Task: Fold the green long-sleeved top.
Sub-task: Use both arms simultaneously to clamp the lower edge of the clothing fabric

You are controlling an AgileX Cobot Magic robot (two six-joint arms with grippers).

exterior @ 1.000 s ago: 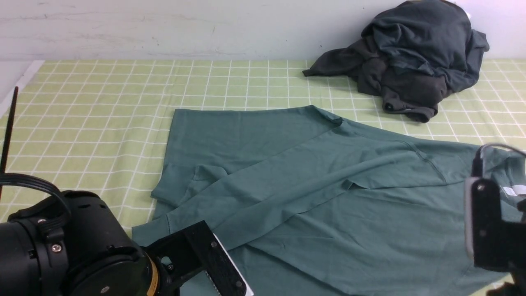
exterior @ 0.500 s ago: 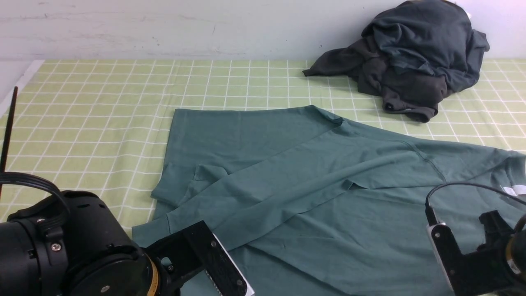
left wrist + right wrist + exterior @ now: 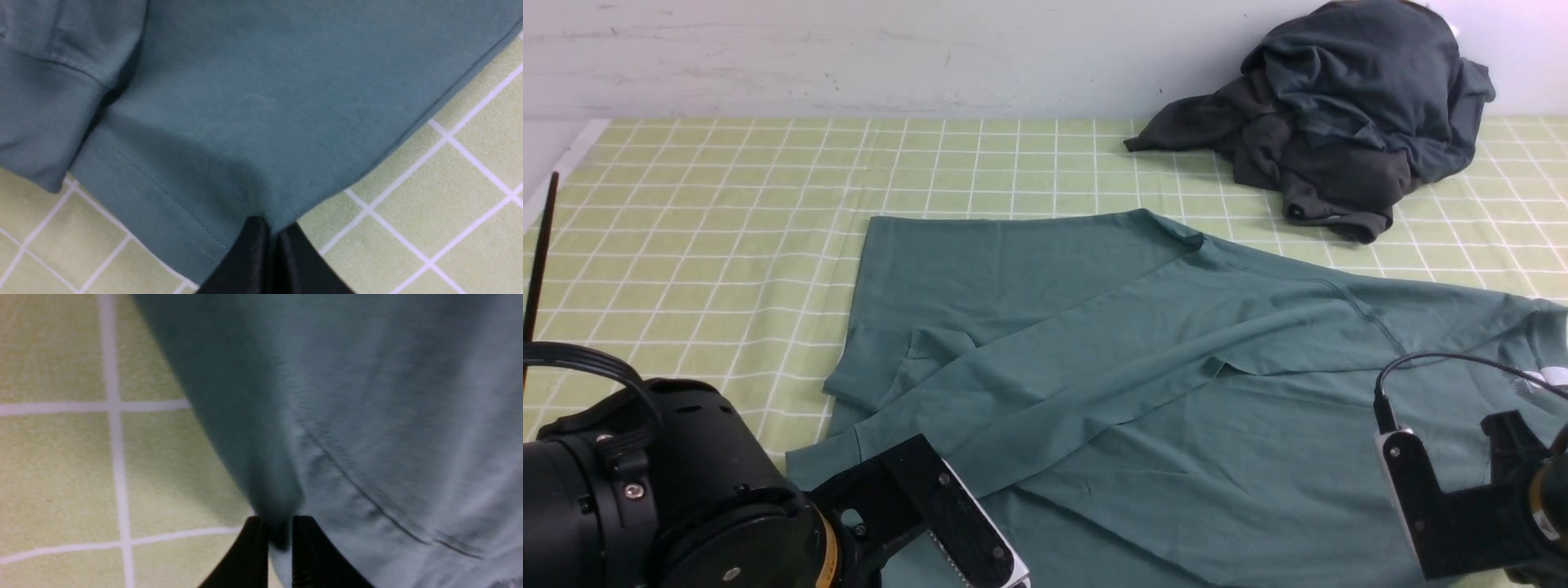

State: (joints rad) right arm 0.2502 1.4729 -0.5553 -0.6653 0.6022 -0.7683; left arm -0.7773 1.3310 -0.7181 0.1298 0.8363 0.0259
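Observation:
The green long-sleeved top (image 3: pixel 1094 367) lies spread over the middle and right of the checked tablecloth (image 3: pixel 727 212), with one sleeve folded across its body and the white neck label (image 3: pixel 1553 376) at the far right. In the left wrist view, my left gripper (image 3: pixel 273 226) is shut on the top's stitched hem corner (image 3: pixel 184 196), beside a sleeve cuff (image 3: pixel 41 102). In the right wrist view, my right gripper (image 3: pixel 280 524) is closing on a fold at the edge of the top (image 3: pixel 388 416). Both arms sit low at the near edge, and their fingertips are hidden in the front view.
A pile of dark charcoal-grey garments (image 3: pixel 1339 106) lies at the back right against the wall. A thin black rod (image 3: pixel 539 261) stands at the left edge. Bare checked cloth spreads across the back left.
My right arm has dropped lower toward the near right edge and its jaws are closing on the top's edge. The left arm and the top have not moved.

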